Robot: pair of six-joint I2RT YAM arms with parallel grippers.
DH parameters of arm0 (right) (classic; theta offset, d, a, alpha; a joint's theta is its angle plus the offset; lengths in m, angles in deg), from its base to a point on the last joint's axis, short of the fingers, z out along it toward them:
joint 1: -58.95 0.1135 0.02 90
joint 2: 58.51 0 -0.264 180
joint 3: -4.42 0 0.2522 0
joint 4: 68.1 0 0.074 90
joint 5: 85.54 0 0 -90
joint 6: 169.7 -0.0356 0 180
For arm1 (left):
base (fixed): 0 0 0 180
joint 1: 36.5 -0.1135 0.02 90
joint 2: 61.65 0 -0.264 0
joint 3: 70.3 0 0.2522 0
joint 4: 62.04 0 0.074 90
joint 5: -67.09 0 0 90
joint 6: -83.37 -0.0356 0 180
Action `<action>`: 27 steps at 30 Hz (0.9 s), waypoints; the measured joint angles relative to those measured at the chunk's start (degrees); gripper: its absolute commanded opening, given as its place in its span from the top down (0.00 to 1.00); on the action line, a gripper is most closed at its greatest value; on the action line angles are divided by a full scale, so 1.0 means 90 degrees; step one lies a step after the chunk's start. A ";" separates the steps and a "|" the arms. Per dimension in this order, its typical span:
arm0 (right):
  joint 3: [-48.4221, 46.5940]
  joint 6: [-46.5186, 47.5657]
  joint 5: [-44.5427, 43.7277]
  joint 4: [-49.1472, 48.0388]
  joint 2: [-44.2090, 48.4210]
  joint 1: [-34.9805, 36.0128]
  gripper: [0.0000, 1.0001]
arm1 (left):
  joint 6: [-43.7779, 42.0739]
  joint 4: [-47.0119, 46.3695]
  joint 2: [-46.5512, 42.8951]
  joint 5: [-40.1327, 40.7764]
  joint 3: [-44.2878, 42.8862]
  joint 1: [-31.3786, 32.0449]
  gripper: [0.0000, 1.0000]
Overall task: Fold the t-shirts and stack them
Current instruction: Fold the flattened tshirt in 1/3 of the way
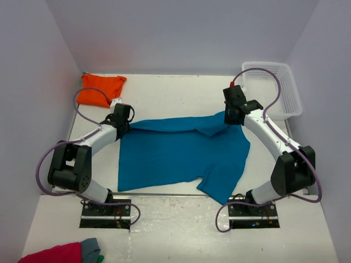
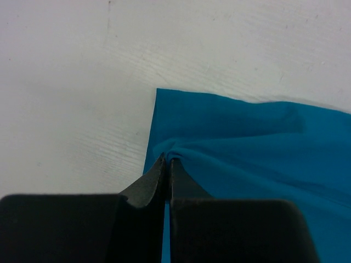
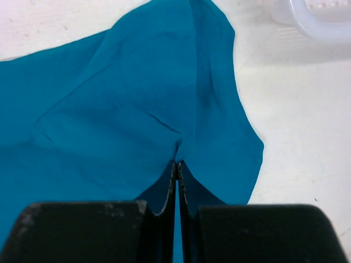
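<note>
Left fingers (image 2: 145,189) and right fingers (image 3: 164,189) each clamp the soft, creased teal t-shirt (image 1: 175,156), spread flat.

Seven things, four kinds.
There were two pincers, the left pincer (image 1: 125,129) and the right pincer (image 1: 233,118); two t-shirts, the teal t-shirt (image 1: 175,156) between both and the orange t-shirt (image 1: 98,90) just beyond the left one; one basket (image 1: 288,101) beyond the right one; two cloths, the pink cloth (image 1: 55,253) and the grey cloth (image 1: 90,247), well to the near side of the left one.
</note>
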 measured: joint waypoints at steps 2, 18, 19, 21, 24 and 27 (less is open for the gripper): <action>0.0100 -0.0068 -0.0092 0.0017 0.0034 -0.0002 1.00 | -0.0002 0.0034 0.0049 -0.0002 0.0097 0.0066 1.00; 0.0265 -0.0250 -0.0294 0.0138 0.0039 -0.0002 1.00 | 0.0257 0.0163 0.0056 0.0165 0.0595 0.0265 0.72; 0.0274 -0.0250 -0.0296 0.0148 0.0039 -0.0002 1.00 | 0.0313 0.0151 0.0044 0.0165 0.0648 0.0267 0.65; 0.0277 -0.0250 -0.0299 0.0148 0.0039 -0.0002 1.00 | 0.0423 0.0141 -0.0017 0.0148 0.0799 0.0277 0.57; 0.0279 -0.0250 -0.0299 0.0148 0.0039 -0.0002 1.00 | 0.0551 0.0138 -0.0236 0.0119 0.1071 0.0316 0.44; 0.0279 -0.0250 -0.0299 0.0163 0.0039 -0.0002 1.00 | 0.0663 0.0202 -0.0498 0.0034 0.1163 0.0318 0.29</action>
